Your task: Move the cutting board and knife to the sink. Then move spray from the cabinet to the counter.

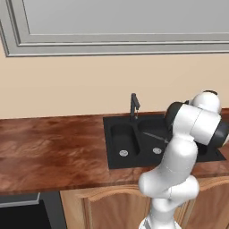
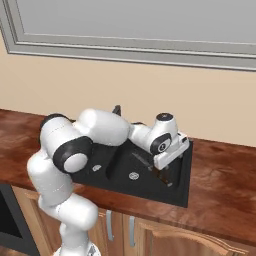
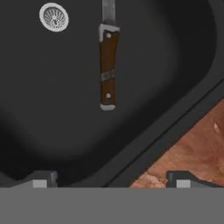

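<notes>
The knife [image 3: 108,65], with a brown riveted handle and a silver blade, lies flat on the floor of the larger basin of the black sink [image 3: 175,127]. Its blade [image 1: 154,136] also shows past the arm. My gripper [image 3: 111,179] hangs open just above that basin near its right rim, a little short of the handle end and holding nothing. From the right, the gripper [image 2: 162,177] points down into the sink [image 2: 182,195]. The cutting board and the spray are out of view. The reddish-brown counter [image 1: 53,152] runs along both sides of the sink [image 1: 117,161].
A slim dark faucet [image 1: 133,105] stands behind the basins. A round drain [image 3: 54,17] sits near the knife's blade. A grey wall cabinet [image 1: 125,22] hangs shut above, and wooden cabinet doors [image 2: 150,235] close off the space below the counter [image 2: 220,185].
</notes>
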Available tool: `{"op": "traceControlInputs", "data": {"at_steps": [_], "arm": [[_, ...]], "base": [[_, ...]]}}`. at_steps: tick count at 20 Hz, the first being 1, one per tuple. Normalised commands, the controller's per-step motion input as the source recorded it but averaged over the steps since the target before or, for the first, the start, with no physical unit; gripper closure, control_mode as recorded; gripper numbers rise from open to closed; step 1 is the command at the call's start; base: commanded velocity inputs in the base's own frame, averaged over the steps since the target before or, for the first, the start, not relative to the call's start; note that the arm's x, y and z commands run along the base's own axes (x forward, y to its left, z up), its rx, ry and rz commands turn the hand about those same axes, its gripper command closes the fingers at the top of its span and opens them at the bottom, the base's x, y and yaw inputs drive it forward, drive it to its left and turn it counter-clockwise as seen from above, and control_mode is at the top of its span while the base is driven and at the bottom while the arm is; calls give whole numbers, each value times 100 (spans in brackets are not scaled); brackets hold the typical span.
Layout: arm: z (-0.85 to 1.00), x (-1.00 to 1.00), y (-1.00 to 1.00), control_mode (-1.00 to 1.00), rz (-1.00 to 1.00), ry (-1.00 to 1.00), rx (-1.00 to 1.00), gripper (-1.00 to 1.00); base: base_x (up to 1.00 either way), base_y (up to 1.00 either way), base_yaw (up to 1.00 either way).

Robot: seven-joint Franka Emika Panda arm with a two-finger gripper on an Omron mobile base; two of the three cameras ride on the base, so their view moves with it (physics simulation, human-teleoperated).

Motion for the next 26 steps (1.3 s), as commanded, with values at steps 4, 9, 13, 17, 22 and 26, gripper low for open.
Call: {"op": "traceControlInputs", "data": {"at_steps": [4, 9, 13, 17, 22, 26], "arm": [[99, -55, 4, -100, 0, -16, 1, -100], [100, -65, 9, -100, 0, -15, 2, -100], [94, -74, 27, -100, 0, -24, 1, -100], [86, -74, 49, -100, -1, -26, 0, -100], [71, -80, 56, -100, -16, -36, 0, -100], [58, -68, 49, -100, -31, -37, 0, -100]], "base": [[0, 0, 0], [0, 0, 0], [0, 0, 0], [0, 0, 0], [0, 0, 0], [0, 0, 0]]}}
